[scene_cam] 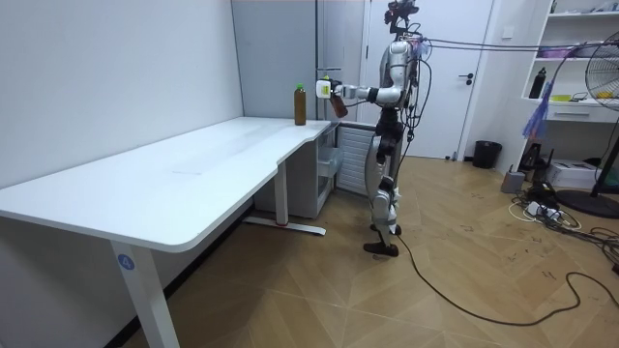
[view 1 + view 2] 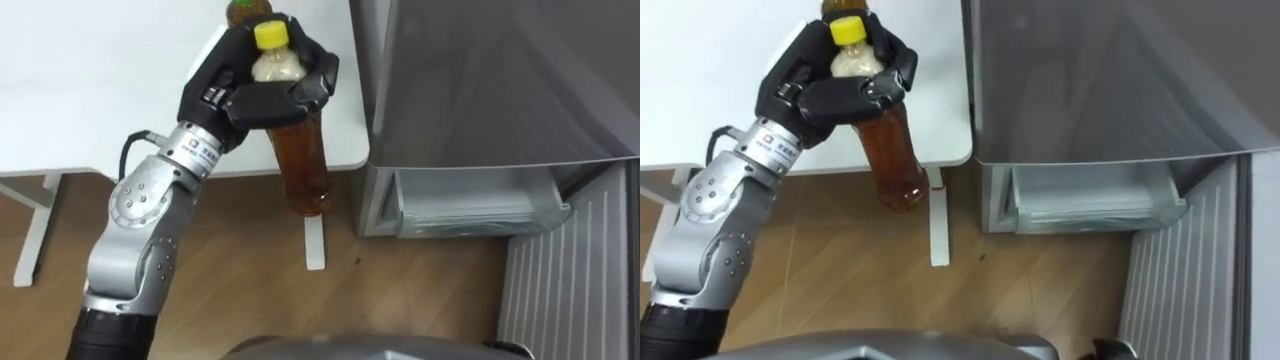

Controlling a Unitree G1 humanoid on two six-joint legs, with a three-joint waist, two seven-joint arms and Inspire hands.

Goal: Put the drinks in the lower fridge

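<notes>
My left hand [image 2: 262, 88] is shut on a clear bottle of amber drink [image 2: 303, 160] with a yellow cap, gripping it around the neck. The bottle hangs tilted in the air, just past the edge of the white table [image 2: 100, 90] and above the wooden floor. Behind the hand, a second brown bottle [image 2: 243, 10] with a green cap stands on the table near its corner. To the right is the grey fridge [image 2: 500, 80], its lower compartment [image 2: 480, 205] open and showing a pale drawer. In the room view I stand upright to the right of the table's far end, in front of the open fridge [image 1: 338, 145].
The open lower fridge door [image 2: 575, 280], ribbed on its inside, stands out at the lower right. A white table foot [image 2: 315, 242] rests on the floor under the held bottle, and another table leg [image 2: 35, 235] is at the left. Wooden floor lies between table and fridge.
</notes>
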